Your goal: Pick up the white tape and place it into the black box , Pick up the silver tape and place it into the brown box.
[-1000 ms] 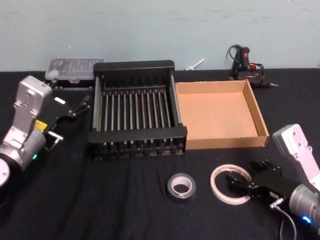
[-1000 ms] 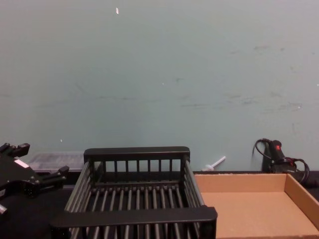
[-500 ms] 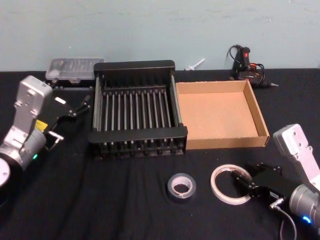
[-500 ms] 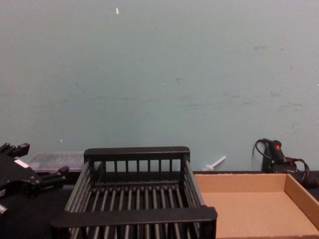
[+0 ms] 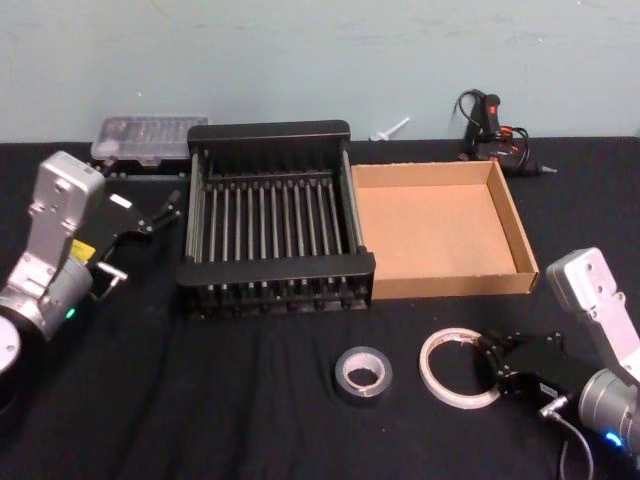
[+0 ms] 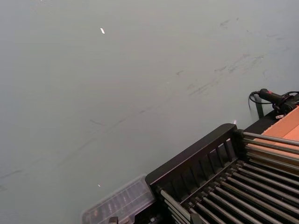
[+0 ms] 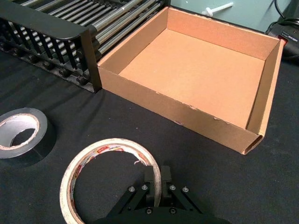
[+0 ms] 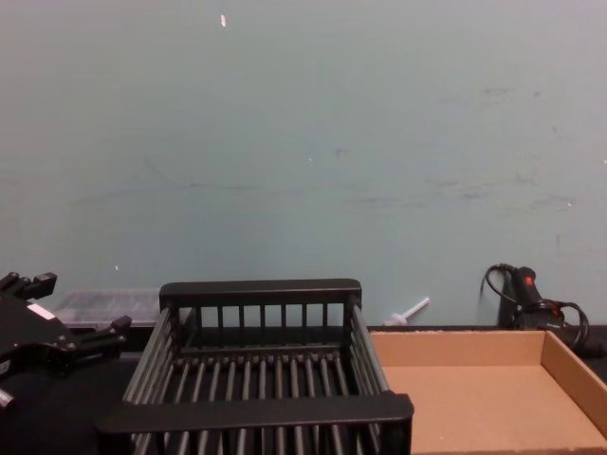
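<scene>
Since a second ago the right gripper (image 5: 488, 357) has closed on the white tape's right rim, where its fingers (image 7: 150, 179) now pinch the band, one inside the ring and one outside. That ring lies flat on the black table (image 5: 250, 420), beside the silver tape (image 5: 362, 374). Behind them, the black box (image 5: 272, 229) and brown box (image 5: 436, 228) are both empty. Beside the black box, the left gripper (image 5: 168, 206) hangs with its jaws spread.
</scene>
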Motion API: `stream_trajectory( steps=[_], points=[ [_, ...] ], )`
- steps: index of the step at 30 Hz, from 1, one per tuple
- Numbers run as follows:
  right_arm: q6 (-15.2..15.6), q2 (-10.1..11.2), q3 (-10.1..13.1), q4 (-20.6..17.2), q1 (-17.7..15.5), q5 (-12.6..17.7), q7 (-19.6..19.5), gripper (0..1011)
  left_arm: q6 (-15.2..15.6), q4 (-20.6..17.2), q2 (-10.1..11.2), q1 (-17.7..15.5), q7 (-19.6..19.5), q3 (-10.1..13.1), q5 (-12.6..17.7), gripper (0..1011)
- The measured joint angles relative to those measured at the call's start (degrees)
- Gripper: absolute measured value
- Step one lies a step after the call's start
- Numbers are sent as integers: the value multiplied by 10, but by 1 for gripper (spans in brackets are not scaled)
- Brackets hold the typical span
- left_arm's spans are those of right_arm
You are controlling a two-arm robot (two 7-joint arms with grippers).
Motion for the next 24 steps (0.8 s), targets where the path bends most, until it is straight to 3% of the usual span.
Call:
stream_trajectory(
  steps=[16, 24],
  points=[
    [0, 0, 0, 0, 0, 0, 0, 91, 0, 0, 0, 0, 0, 0, 0, 1001],
    [-14, -5, 18, -11, -7, -2, 16, 91, 0, 0, 0, 0, 0, 0, 0, 1001]
  ],
)
